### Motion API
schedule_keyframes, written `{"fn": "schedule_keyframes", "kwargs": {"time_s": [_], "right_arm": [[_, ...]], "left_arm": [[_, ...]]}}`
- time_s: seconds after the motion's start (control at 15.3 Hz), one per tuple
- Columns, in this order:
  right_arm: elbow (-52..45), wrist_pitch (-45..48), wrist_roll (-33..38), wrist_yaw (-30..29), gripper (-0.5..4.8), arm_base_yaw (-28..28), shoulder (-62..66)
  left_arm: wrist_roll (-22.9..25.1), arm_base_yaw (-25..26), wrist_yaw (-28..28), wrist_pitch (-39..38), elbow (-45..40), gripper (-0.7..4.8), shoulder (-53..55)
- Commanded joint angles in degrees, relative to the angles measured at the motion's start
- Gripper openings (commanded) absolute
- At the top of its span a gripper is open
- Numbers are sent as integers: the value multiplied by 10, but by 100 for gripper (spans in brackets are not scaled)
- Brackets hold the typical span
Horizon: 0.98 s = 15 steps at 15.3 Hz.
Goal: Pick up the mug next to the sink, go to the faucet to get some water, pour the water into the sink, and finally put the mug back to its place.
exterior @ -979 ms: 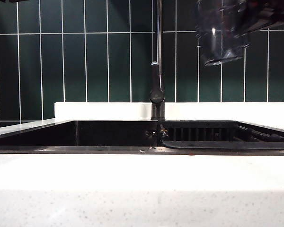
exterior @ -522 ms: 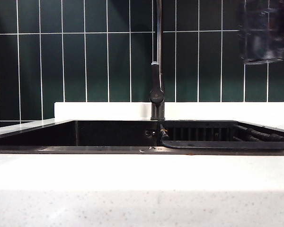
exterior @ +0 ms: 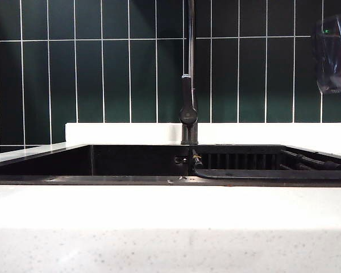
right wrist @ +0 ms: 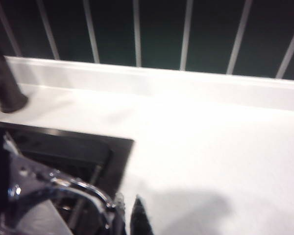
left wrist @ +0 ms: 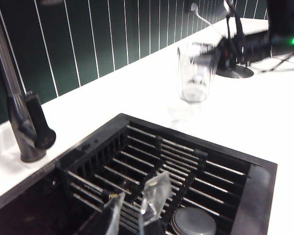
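The clear faceted mug (exterior: 333, 61) hangs blurred in the air at the far right of the exterior view, above the white counter beside the sink (exterior: 102, 180). My right gripper (right wrist: 129, 216) is shut on the mug's wall at the rim (right wrist: 83, 188). In the left wrist view the mug (left wrist: 193, 78) floats over the counter past the sink's rim (left wrist: 257, 196). The dark faucet (exterior: 188, 108) stands behind the middle of the sink, apart from the mug. My left gripper (left wrist: 133, 208) hovers over the basin, its clear fingers slightly apart, open with nothing between them.
A black slatted rack (left wrist: 152, 164) fills the right half of the sink, with a round grey lid on it. A round black socket with cables (left wrist: 235, 71) sits on the white counter (exterior: 159, 227) behind the mug. Green tiles back the counter.
My right gripper has carried the mug to the right, from above the sink's right half to the view's right edge and slightly lower. The left gripper has stayed put.
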Motion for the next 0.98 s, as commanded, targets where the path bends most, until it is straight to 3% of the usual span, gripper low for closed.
{"fn": "schedule_keyframes", "kwargs": {"time_s": [0.07,0.98], "right_arm": [[-26,61,3,50,-2,0,4],[-61,252,5,89,-2,0,143]], "left_arm": [[2,0,1,9,0,65,-1],[0,0,1,14,0,65,-1]]}}
